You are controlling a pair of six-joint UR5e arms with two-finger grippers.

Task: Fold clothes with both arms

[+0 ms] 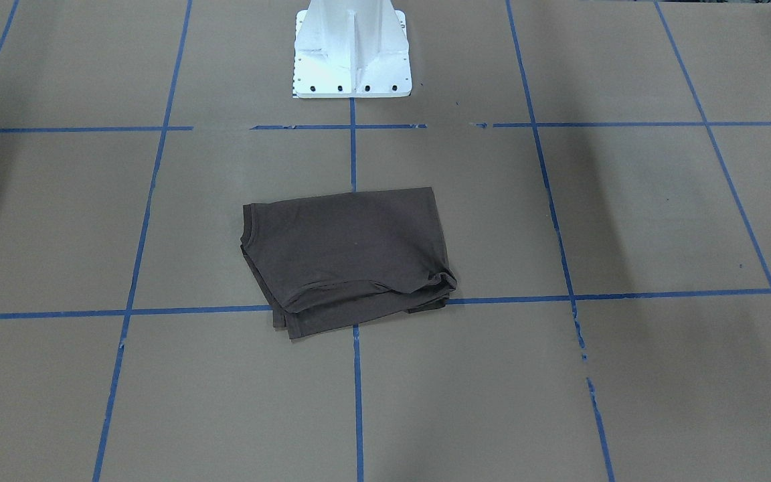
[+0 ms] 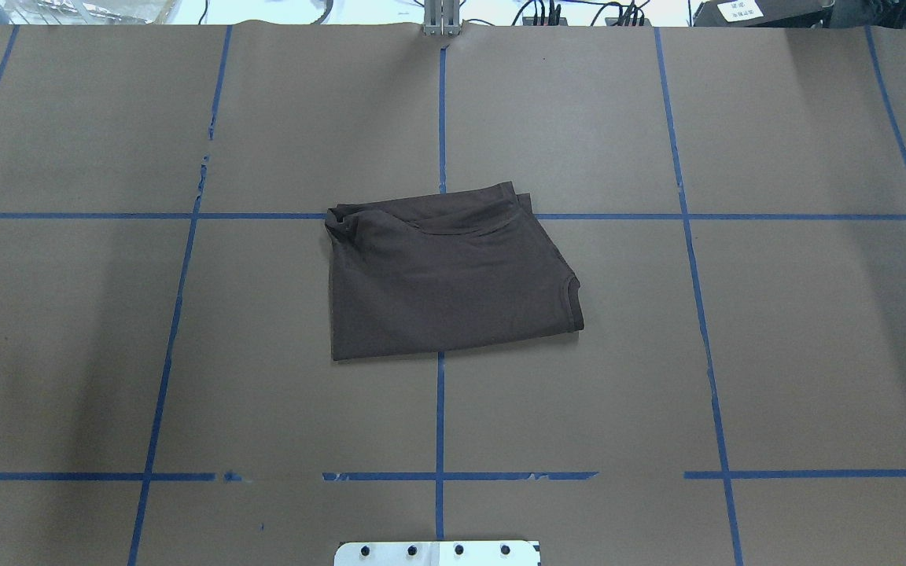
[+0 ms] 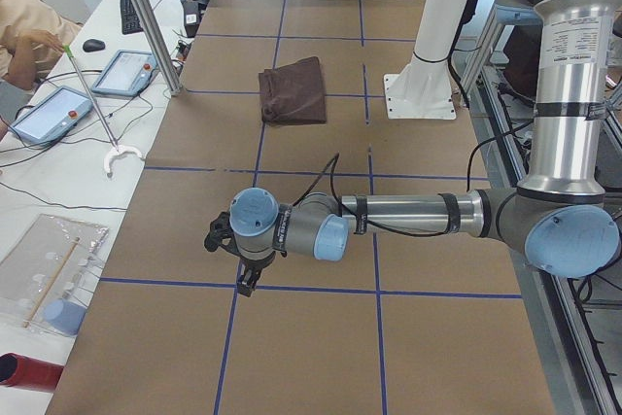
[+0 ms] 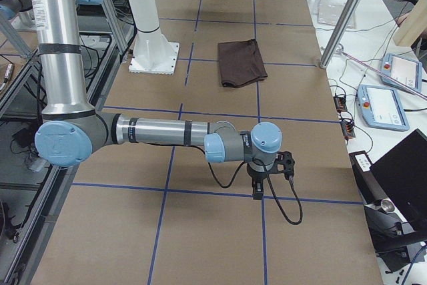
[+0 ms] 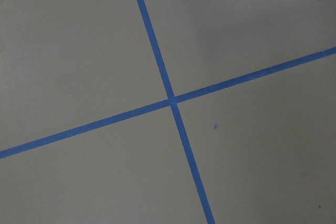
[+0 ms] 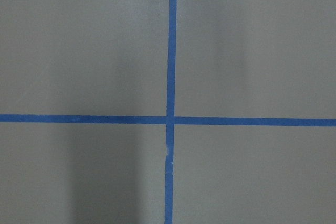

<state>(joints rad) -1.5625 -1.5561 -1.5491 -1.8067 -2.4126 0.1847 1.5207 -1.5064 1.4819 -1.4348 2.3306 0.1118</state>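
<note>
The surface (image 2: 68,354) is covered in brown paper and divided into squares by blue tape lines (image 2: 440,409). A folded dark brown T-shirt (image 2: 445,283) is laid at its middle, over a tape crossing. A white pedestal (image 1: 352,50) is set on it nearby.

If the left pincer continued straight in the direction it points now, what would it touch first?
The table's brown paper cover, I think, near a crossing of blue tape lines. The left pincer points down at it, and its wrist view shows nothing else there. The folded T-shirt lies far aside.

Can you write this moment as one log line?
shirt: folded, on table | left gripper: away from shirt | right gripper: away from shirt | open/shut: cannot tell
</note>
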